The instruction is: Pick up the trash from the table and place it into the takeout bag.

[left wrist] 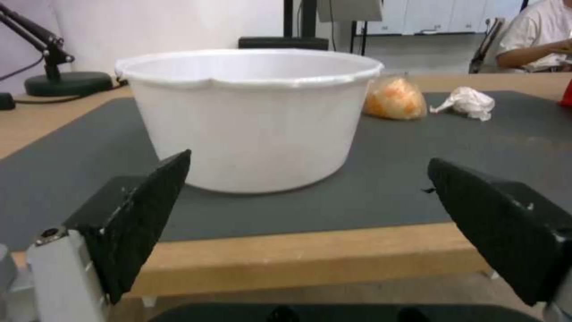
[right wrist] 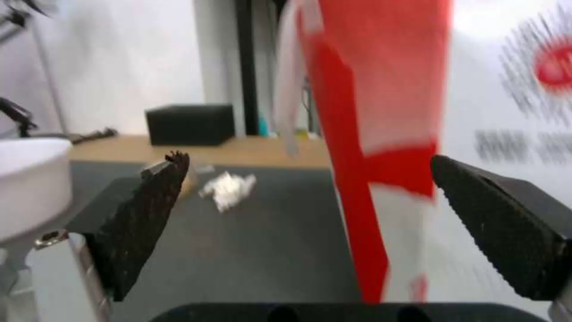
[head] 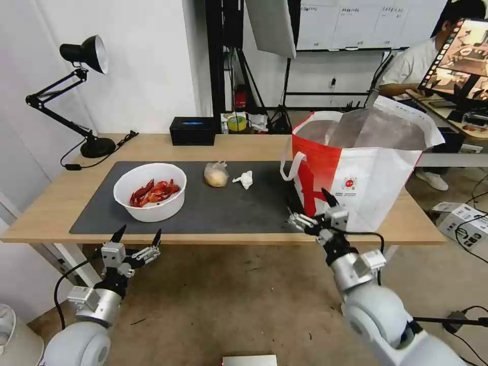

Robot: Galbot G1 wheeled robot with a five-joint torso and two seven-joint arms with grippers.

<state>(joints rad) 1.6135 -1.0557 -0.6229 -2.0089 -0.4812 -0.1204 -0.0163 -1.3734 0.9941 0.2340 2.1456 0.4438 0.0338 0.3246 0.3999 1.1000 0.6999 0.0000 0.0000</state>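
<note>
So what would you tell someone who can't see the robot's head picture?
A white bowl of red crayfish shells, a small bag with a beige lump and a crumpled tissue sit on a dark mat on a wooden table, beside a big red-and-white takeout bag. Both open tools, left and right, hover at the table's near edge.

on the mat (head: 213, 213) at frame centre, the bowl (head: 150, 192) sits left, the small bag (head: 216, 175) and tissue (head: 244, 179) mid-frame, the takeout bag (head: 361, 168) right; tissue box (head: 192, 130) and lamp (head: 84, 91) behind, upper left.
</note>
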